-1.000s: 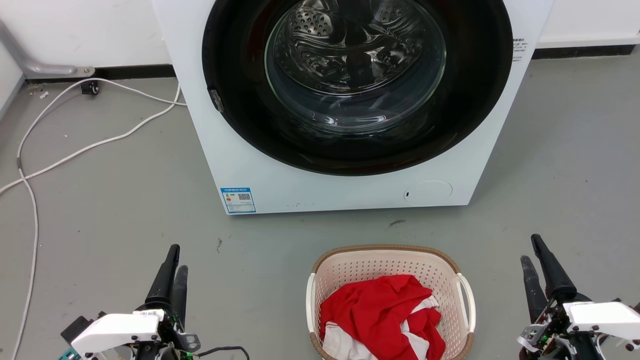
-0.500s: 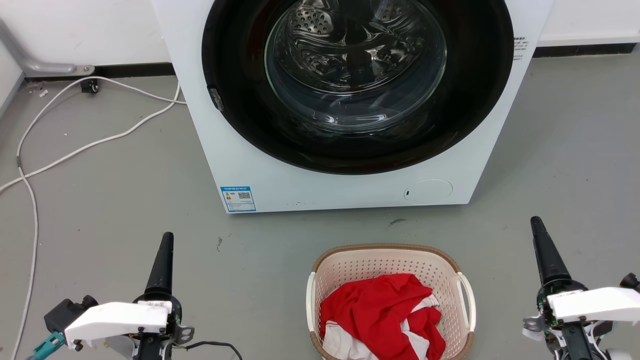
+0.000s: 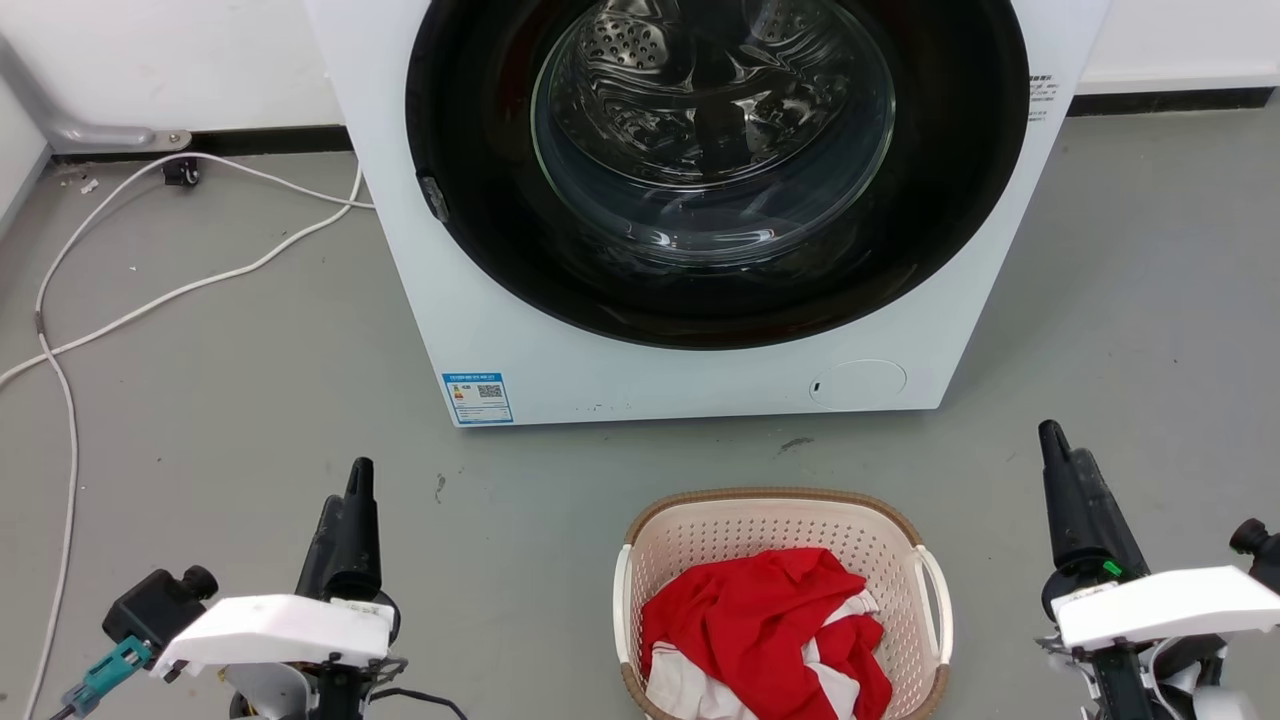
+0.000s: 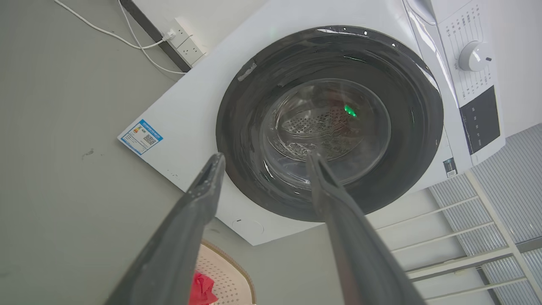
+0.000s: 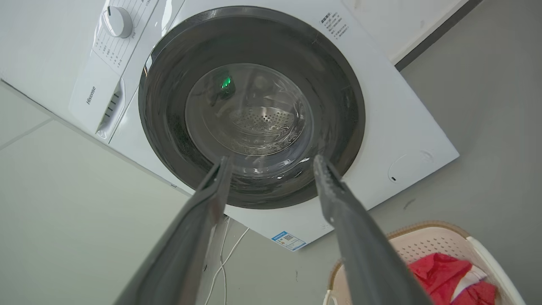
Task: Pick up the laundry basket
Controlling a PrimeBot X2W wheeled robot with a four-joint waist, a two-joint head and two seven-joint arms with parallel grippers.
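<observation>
Grey floor (image 3: 200,420) is seen under everything, with a white wall and dark skirting at the back. White washing machine (image 3: 520,340) stands at centre, door shut, and a steel drum is seen through the round glass (image 3: 710,150). A blue label (image 3: 477,399) is stuck at the machine's lower left corner. A white cable (image 3: 150,300) is trailed across the floor to the machine's left.

The laundry basket (image 3: 780,515) is set on the floor just in front of the machine and apart from it. Its cream perforated walls, brown rim and white loop handles on the two sides are noted, one handle (image 3: 937,600) on the right side. Red and white clothing (image 3: 760,630) is bunched inside. The basket's near edge is cut off by the bottom of the head view.

The left gripper (image 3: 356,485) is held at lower left, well apart from the basket, fingers pointed toward the machine. The right gripper (image 3: 1052,445) is held at lower right, nearer the basket but not touching it. In each wrist view the jaws are seen spread with a clear gap and nothing held between them. Part of the basket is caught low in both wrist views.
</observation>
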